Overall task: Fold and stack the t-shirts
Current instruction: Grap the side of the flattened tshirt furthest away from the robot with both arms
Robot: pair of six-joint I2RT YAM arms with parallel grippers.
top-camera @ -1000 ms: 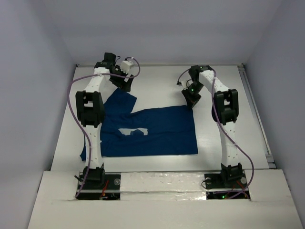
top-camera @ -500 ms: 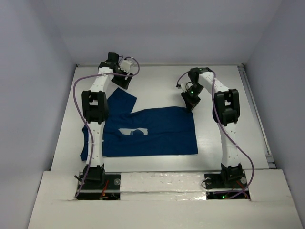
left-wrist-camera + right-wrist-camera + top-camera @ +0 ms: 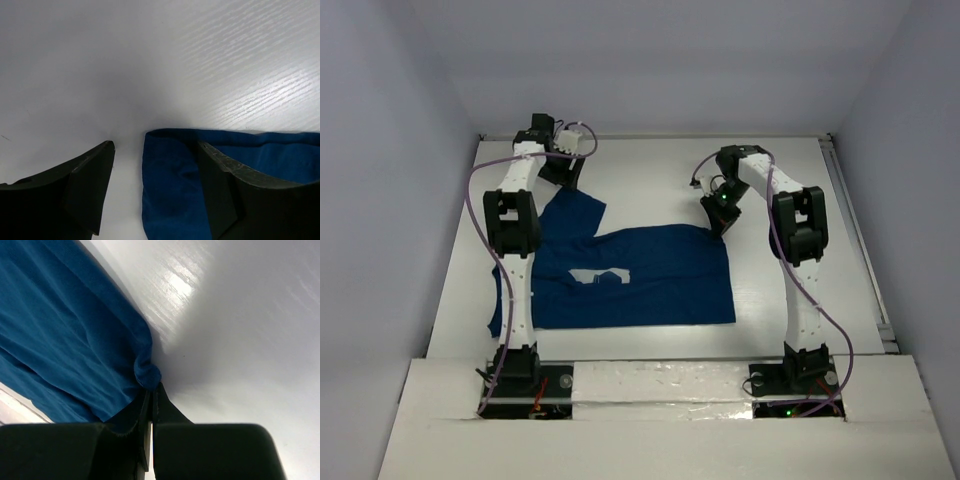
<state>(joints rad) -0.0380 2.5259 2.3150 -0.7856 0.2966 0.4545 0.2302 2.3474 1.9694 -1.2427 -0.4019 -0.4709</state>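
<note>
The right end effector [image 3: 151, 390] is pinching a bunched far corner of the navy t-shirt [image 3: 650, 280], its jaws pressed together on the cloth. The left end effector [image 3: 154, 147] is gaping wide, straddling a sleeve edge and gripping nothing. The t-shirt is lying spread on the white tabletop [image 3: 650, 175] between both arms.

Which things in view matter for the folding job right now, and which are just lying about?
Job:
- t-shirt, flat on the table
- left gripper, open at a sleeve edge
- right gripper, shut on a shirt corner

Not part of it:
- only the white table underneath
</note>
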